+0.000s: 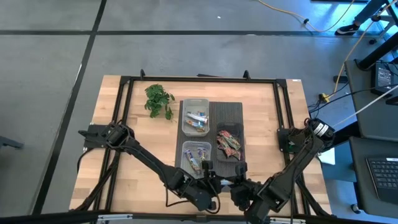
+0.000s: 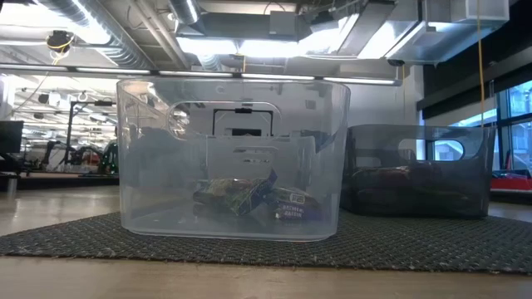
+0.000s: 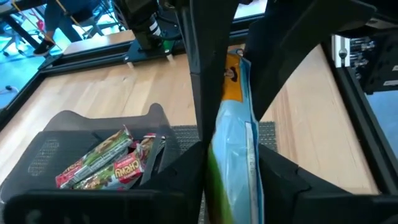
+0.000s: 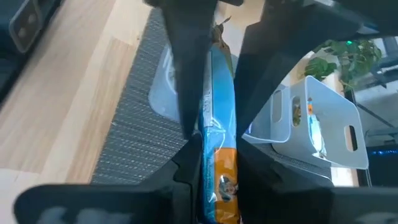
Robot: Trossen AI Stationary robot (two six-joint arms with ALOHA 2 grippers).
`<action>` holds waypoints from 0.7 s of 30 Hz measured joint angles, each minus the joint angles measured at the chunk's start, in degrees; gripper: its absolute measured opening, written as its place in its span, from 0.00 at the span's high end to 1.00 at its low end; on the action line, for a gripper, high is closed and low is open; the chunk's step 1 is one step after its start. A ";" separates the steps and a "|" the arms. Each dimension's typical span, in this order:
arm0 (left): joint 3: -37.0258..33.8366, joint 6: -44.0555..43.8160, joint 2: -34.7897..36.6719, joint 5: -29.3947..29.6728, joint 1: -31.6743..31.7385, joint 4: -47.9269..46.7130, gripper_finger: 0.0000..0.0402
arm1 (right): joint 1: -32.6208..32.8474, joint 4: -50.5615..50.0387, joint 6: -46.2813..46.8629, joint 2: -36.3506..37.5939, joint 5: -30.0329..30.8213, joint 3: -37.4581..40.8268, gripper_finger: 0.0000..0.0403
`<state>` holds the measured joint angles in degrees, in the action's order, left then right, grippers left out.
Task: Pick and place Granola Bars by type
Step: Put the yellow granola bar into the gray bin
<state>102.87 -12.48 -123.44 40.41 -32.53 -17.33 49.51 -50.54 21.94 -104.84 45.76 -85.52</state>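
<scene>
— Left wrist view, item one?
— Blue-wrapped granola bar [image 3: 233, 137], clamped upright in left hand [image 3: 230, 134], beside the dark tub [image 3: 37, 149].
— Right wrist view?
— Right hand [image 4: 214, 124] clamped on the same blue bar [image 4: 219, 124] near the clear tub [image 4: 311, 124].

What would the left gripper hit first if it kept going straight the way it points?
Probably the dark tub of red-green bars, though depth is unclear. The left gripper is shut on a blue bar.

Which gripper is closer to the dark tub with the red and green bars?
Right. The right gripper sits just below the dark tub, shut on a blue bar. The left gripper, shut on the same blue bar, is beside the near clear tub.
</scene>
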 joint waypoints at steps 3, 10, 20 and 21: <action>0.00 0.21 -0.03 -0.38 -0.01 0.64 0.76 | 0.04 0.12 -2.08 0.00 -1.43 0.00 0.81; -0.07 0.23 -0.09 -1.51 0.00 0.57 0.83 | -0.01 0.20 -2.89 0.02 -4.14 -0.04 0.81; 0.04 0.21 0.05 -0.43 -0.04 1.39 0.84 | 0.01 -8.54 -3.71 0.61 -5.80 0.11 0.72; 0.04 0.02 0.07 0.39 -0.04 1.37 0.84 | 0.03 -11.31 -2.11 1.26 -5.76 0.11 0.70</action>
<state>102.91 -12.46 -123.37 40.80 -32.58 -15.97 49.54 -61.85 19.82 -103.57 40.00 -85.41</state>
